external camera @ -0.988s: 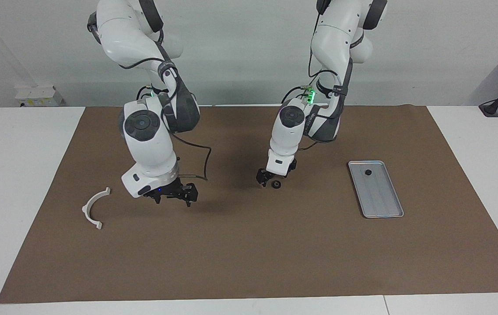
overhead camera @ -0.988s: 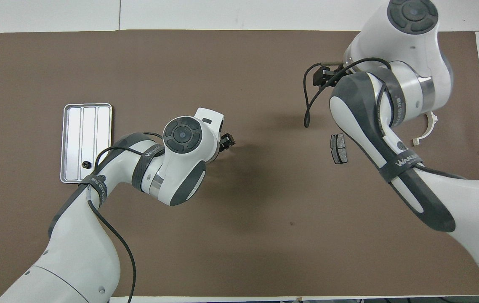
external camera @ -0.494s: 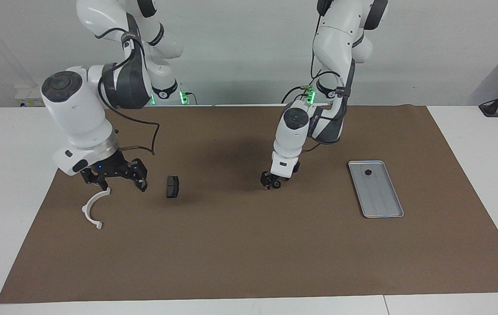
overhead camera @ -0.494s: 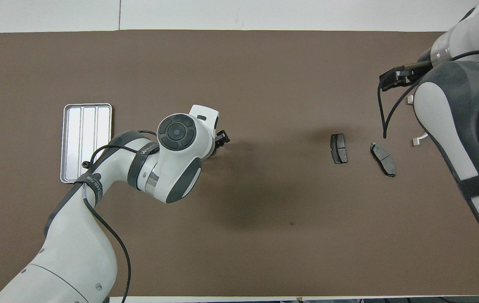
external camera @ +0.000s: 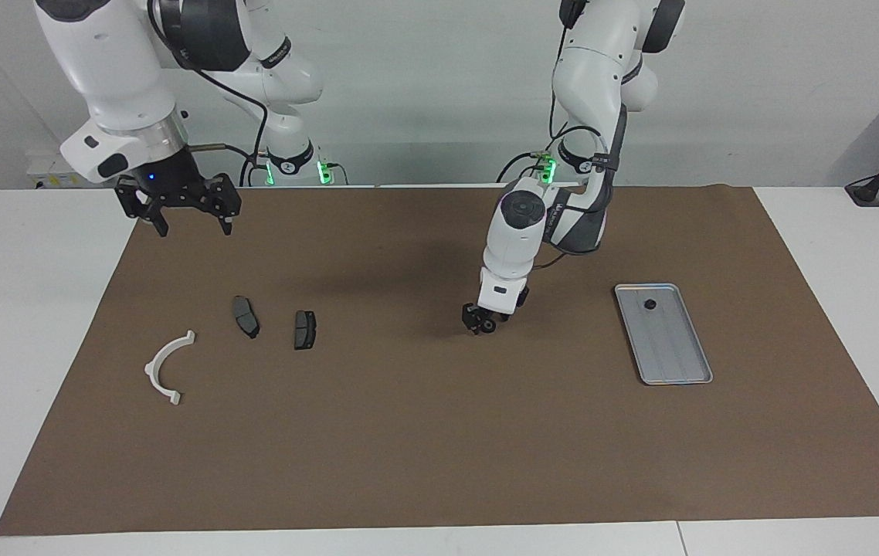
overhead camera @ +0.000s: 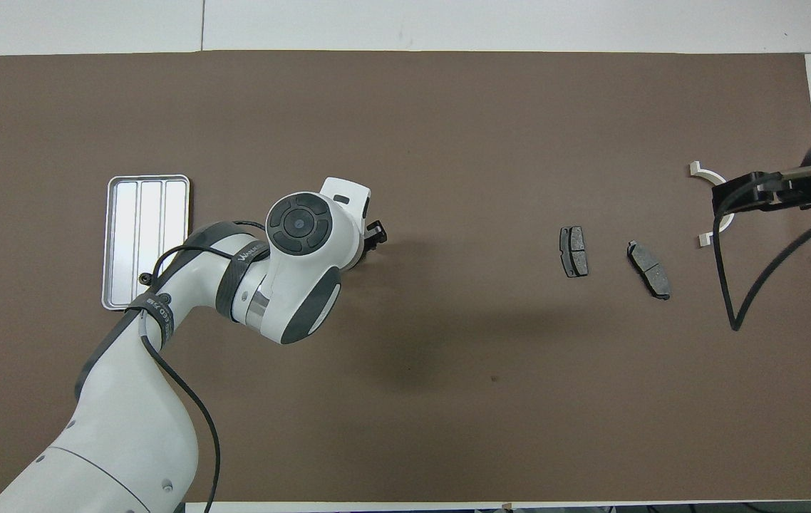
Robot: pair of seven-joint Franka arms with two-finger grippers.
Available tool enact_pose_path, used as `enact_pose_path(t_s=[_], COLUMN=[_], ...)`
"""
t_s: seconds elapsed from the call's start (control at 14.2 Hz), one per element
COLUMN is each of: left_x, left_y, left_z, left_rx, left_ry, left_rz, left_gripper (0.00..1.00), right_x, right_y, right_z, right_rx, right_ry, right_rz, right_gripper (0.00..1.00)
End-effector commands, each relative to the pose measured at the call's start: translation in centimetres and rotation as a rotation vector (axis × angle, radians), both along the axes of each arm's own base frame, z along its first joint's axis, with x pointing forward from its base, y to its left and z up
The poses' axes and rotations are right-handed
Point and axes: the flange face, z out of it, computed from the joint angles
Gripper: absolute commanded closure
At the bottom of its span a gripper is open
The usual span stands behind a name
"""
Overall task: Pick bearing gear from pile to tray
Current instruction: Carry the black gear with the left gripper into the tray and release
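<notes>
Right gripper (external camera: 187,216) risen, jaws spread, empty; left gripper (external camera: 481,323) low around black gear (external camera: 489,326), grip unclear.

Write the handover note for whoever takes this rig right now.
Left gripper: down on the mat around a small black round part, grip not confirmed.
Right gripper: open, raised, moving back to its own end.
Tray: at the left arm's end, one black part already in it.
White bracket and two brake pads lie at the right arm's end.
Left: lift the part and carry it to the tray.
</notes>
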Motion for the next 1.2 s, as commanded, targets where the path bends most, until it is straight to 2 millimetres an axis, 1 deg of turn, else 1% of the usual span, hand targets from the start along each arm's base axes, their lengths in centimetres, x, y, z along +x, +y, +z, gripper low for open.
enact_pose_path(t_s=[0.0,0.28,0.42,0.49,0.64,0.78,0.85,0.92,0.99,1.06,1.13], left_x=[-0.13,-0.09,0.66,0.63,0.50,0.13,-0.13,-0.10,-0.27,-0.22,-0.22], left_y=[-0.10,-0.05,0.07,0.10,0.06,-0.39,-0.71,-0.65,-0.89,-0.82,-0.82], left_z=[-0.21,-0.40,0.19,0.12,-0.09,-0.27,-0.25,-0.36,-0.36,-0.36,-0.36], left_rx=[0.008,0.031,0.041,0.043,0.044,0.046,0.048,0.051,0.052,0.052,0.052], left_ry=[-0.004,0.012,0.007,0.008,0.011,0.016,0.015,0.015,0.014,0.014,0.014], left_rz=[0.016,0.016,0.014,0.015,0.018,0.043,0.054,0.063,0.058,0.061,0.061], left_gripper=[0.23,0.23,0.23,0.29,0.32,0.36,0.36,0.39,0.44,0.53,0.65], right_x=[-2.22,-2.31,-2.17,-2.14,-2.09,-2.09,-2.09,-2.09,-2.09,-1.95,-1.90], right_y=[-0.66,-0.92,-1.09,-1.20,-1.20,-1.20,-1.20,-1.20,-1.20,-1.20,-1.20], right_z=[1.21,0.59,0.72,0.75,0.81,0.81,0.81,0.81,0.81,0.57,0.49], right_rx=[0.046,0.054,0.047,0.036,0.036,0.036,0.036,0.036,0.036,0.036,0.036], right_ry=[0.012,0.030,0.021,0.017,0.016,0.016,0.016,0.016,0.016,0.020,0.022], right_rz=[-0.004,-0.015,-0.017,-0.017,-0.017,-0.017,-0.017,-0.017,-0.017,-0.017,-0.017], right_gripper=[0.00,0.00,0.00,0.00,0.00,0.00,0.00,0.00,0.00,0.00,0.00])
